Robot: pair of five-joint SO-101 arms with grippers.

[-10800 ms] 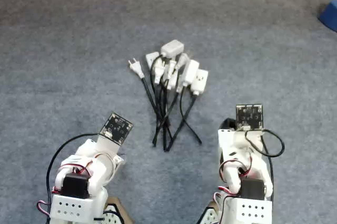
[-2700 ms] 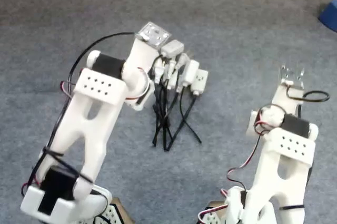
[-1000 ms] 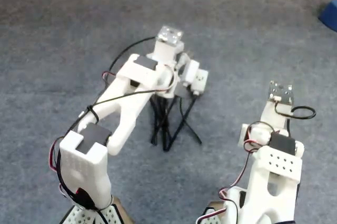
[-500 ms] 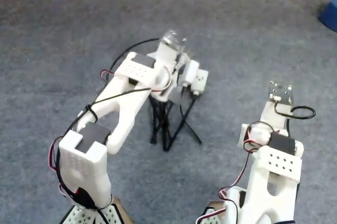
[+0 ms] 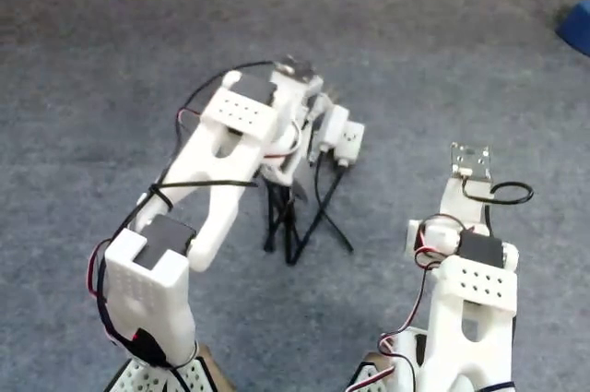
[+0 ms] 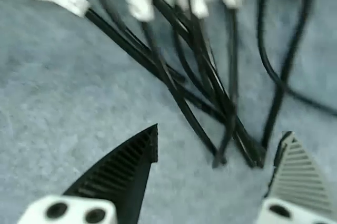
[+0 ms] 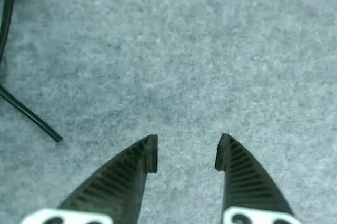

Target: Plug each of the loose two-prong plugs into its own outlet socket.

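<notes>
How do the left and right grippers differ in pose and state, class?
The left gripper gapes wide; the right gripper is open more narrowly. The left hangs over the black cables; the right over bare carpet. Both are empty.

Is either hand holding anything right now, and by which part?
Nothing is held. The left hand is open above the tangled black cords; the right hand is open over grey carpet.

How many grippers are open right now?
2. The left gripper hangs over the black cords; the right gripper is over carpet, with one cord end nearby. Neither holds anything.
</notes>
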